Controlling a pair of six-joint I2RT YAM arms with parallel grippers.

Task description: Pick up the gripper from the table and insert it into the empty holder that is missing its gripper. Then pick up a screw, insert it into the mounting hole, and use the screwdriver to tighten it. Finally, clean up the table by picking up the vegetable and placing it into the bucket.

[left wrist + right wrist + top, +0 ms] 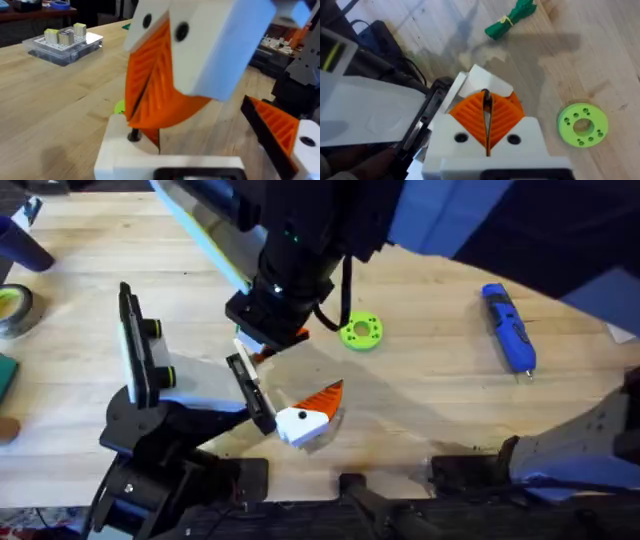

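Your right end effector (pixel 272 343) is pinched shut on a small dark screw (pixel 486 100), just over the holder (pixel 250 395). The gripper (pixel 305 418) sits at the holder's end. The right wrist view gives you the green vegetable (pixel 512 20). Overhead you get the screwdriver (pixel 510 328), well off on the desk (pixel 420 380). Left end effector (pixel 210 160): fully open.

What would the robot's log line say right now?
step: screw insertion | right gripper: shut on screw | screwdriver: on table | vegetable: on table

Overhead down; wrists close, table (pixel 420 390) shared
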